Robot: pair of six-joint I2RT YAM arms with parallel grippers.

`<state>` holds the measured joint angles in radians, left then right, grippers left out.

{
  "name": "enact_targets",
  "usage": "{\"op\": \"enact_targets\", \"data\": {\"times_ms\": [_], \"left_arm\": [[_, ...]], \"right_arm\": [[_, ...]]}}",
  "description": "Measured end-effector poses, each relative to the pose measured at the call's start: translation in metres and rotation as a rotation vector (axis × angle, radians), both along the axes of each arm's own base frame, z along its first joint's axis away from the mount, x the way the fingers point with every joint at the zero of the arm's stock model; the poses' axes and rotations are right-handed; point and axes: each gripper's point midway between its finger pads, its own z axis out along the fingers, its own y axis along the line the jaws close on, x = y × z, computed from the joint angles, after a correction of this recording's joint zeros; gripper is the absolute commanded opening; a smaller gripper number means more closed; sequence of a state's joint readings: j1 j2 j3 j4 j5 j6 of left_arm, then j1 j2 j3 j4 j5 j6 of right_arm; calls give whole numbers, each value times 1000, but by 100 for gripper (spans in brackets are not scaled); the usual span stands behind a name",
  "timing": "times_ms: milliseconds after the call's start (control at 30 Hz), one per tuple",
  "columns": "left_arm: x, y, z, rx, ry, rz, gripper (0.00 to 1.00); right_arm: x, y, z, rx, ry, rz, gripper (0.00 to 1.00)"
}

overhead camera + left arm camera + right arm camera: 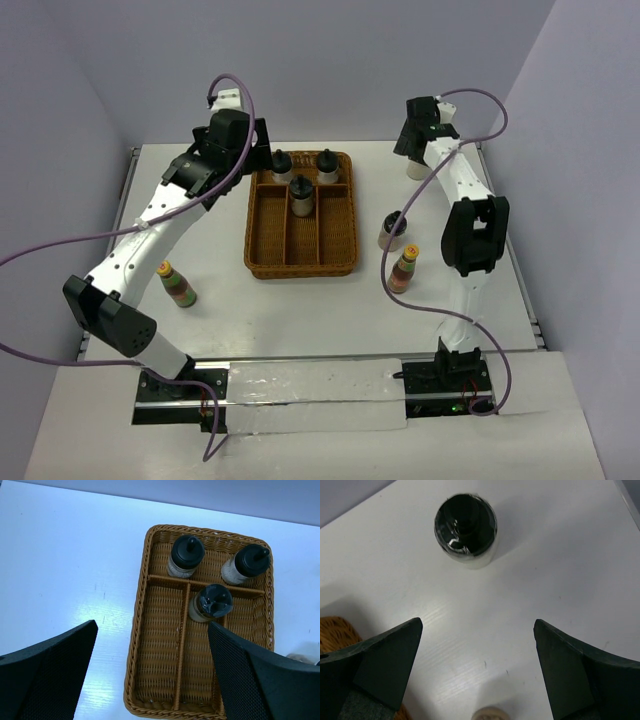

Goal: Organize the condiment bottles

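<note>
Three squat whitish condiment bottles with black caps stand in the far end of the brown wicker tray [262,235]: two in the back compartment [186,556] [247,563], one just in front [211,603]. Another squat bottle [392,231] stands on the table right of the tray. A further one [465,529] stands near the far right edge, just ahead of my open, empty right gripper [477,622]. Two bottles with yellow caps stand on the table, a reddish-brown one at the right [404,270], a green one at the left [177,285]. My left gripper [151,625] hangs open and empty above the tray.
The tray [134,630] has long empty compartments in its near part. In the right wrist view its corner [332,632] shows at the left, and a pale round thing [490,714] sits at the bottom edge. Walls close the table at the back and sides.
</note>
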<state>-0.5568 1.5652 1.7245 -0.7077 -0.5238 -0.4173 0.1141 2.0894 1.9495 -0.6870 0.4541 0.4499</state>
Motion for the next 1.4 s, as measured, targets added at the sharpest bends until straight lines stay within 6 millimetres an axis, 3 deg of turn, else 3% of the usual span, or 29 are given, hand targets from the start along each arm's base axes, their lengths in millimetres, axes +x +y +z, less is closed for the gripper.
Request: {"op": "enact_targets", "data": {"times_ms": [367,667,800,1000,1233,1300,1400], "left_arm": [[3,0,-7,10,15,4,99],[7,-3,-19,16,44,5,99],[8,-5,-24,17,55,7,99],[8,-5,-27,20,64,6,99],[7,-4,-27,21,67,6,99],[7,-4,-27,21,68,6,99],[7,-4,-28,21,69,7,99]], "right_arm": [[51,-25,-35,21,21,-9,100],[70,-31,-34,-2,3,27,100],[70,-31,-45,-12,27,40,99],[73,-31,-60,-18,51,52,87],[80,-29,-59,-19,35,70,79],[83,-29,-56,-20,22,75,73],[85,-29,-54,-24,15,77,57]]}}
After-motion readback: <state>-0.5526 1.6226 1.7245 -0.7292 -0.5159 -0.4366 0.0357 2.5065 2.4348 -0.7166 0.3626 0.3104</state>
